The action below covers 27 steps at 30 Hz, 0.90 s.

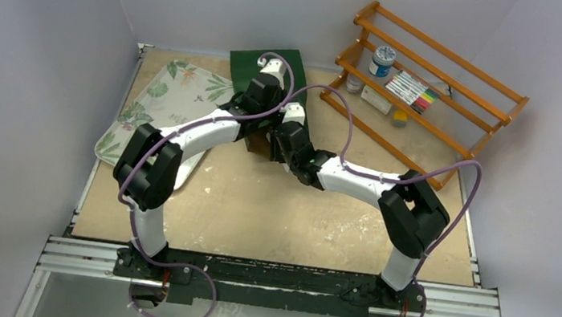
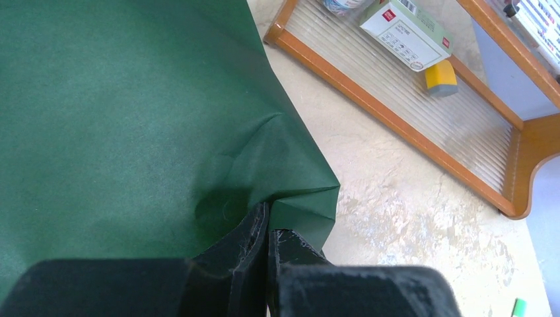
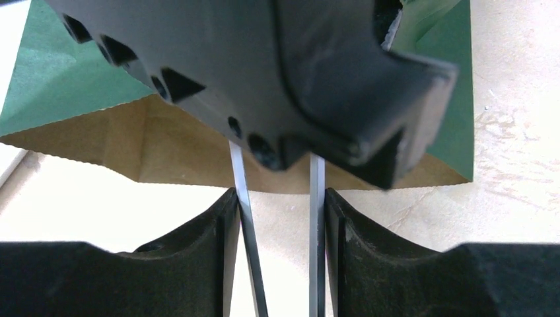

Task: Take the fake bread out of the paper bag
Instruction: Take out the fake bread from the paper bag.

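The paper bag (image 1: 249, 66) lies flat at the back middle of the table, dark green outside, with its mouth toward me. My left gripper (image 1: 265, 127) is shut on a fold of the bag's green upper sheet (image 2: 132, 119) near a creased corner, as the left wrist view (image 2: 269, 221) shows. My right gripper (image 1: 277, 143) holds a pair of metal tongs just in front of the mouth. The right wrist view (image 3: 280, 191) shows the brown kraft inside (image 3: 165, 145) beyond its fingers, partly hidden by the left gripper's black body. No bread shows in any view.
A floral tray (image 1: 164, 100) lies to the left of the bag. A wooden rack (image 1: 432, 88) stands at the back right, holding markers, a jar, a white box (image 2: 406, 33) and a small yellow item (image 2: 440, 76). The two arms cross close together over the bag's mouth.
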Tool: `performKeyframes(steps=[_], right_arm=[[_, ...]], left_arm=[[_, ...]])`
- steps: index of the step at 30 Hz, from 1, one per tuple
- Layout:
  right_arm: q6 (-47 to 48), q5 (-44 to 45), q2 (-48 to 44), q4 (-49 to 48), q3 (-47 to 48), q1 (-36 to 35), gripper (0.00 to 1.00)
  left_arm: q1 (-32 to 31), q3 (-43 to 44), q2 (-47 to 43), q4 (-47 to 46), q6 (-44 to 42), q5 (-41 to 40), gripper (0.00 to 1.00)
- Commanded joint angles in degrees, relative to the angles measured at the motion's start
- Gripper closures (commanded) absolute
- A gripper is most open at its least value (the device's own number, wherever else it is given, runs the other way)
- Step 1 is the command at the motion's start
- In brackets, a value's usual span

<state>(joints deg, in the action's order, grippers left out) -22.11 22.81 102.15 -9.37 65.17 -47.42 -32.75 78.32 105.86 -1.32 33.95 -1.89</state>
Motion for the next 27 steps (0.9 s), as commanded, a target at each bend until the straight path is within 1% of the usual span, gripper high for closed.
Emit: performKeyframes(steps=[1, 4, 6, 7, 8, 9, 10, 11, 21, 27], right_arm=[[-0.52, -0.68, 2.52, -0.57, 3.33, 1.28, 0.51], [-0.7, -0.83, 3.04, -0.49, 3.8, 1.28, 0.49], [-0.97, -0.9, 3.14, -0.57, 4.0, 1.28, 0.52], [-1.07, -1.04, 3.1, -0.68, 3.93, 1.28, 0.58], [-1.11, -1.08, 3.11, -0.82, 3.92, 1.28, 0.66], [-1.1, -1.12, 3.16, -0.75, 3.98, 1.28, 0.8], [-1.1, -1.1, 3.41, -0.37, 4.25, 1.34, 0.98], [-1.08, -1.1, 3.75, 0.21, 4.6, 1.36, 1.0], [-1.26, -1.57, 2.91, 1.07, 4.23, 1.36, 1.0], [-2.7, 0.18, -1.08, 2.03, 2.1, 1.3, 1.0]], left_arm=[[-1.96, 0.62, -1.3, -2.46, 1.73, 3.81, 1.0], [-1.89, 0.64, -1.28, -2.46, 1.73, 3.81, 1.0], [-1.93, 0.69, -1.34, -2.37, 1.71, 3.77, 1.0], [-1.88, 0.81, -1.34, -2.33, 1.72, 3.77, 1.0], [-1.89, 0.83, -1.36, -2.29, 1.63, 3.7, 1.0], [-1.89, 0.93, -1.36, -2.22, 1.56, 3.68, 1.0], [-1.88, 0.99, -1.36, -2.2, 1.55, 3.73, 1.0], [-1.88, 1.02, -1.31, -2.19, 1.54, 3.71, 1.0], [-1.88, 1.22, -1.1, -2.26, 1.68, 3.6, 1.0], [-1.82, 2.11, -0.78, -1.51, 1.64, 3.05, 1.0]])
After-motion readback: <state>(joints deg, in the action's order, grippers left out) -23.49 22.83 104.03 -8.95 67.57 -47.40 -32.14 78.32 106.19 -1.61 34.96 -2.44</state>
